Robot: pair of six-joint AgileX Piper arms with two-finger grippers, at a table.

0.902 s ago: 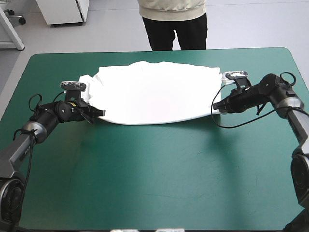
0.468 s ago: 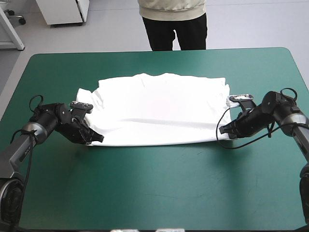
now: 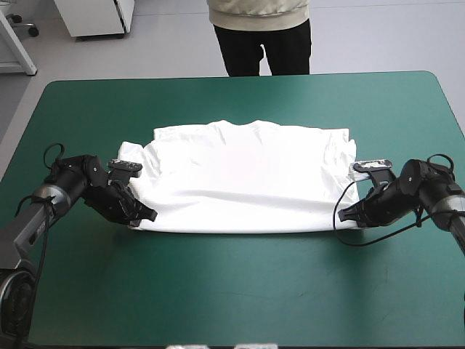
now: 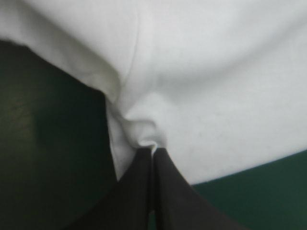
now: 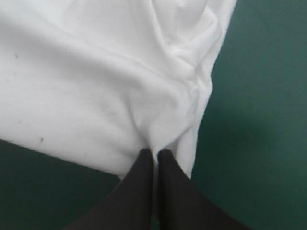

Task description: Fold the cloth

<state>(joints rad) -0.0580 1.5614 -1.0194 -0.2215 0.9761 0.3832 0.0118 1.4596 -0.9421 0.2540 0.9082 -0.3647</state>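
White T-shirt (image 3: 243,178) spread flat across the middle of the teal-green bench (image 3: 232,298). Left claw (image 3: 147,216) is clamped on the shirt's near-left corner and right claw (image 3: 343,217) on its near-right corner. In each wrist view the black fingers (image 4: 136,191) are all but together, with a fold of cloth pinched between them. Compared with just before, both claws have drawn the near hem closer to the bench's near edge. The far edge has followed, and the shirt lies flatter.
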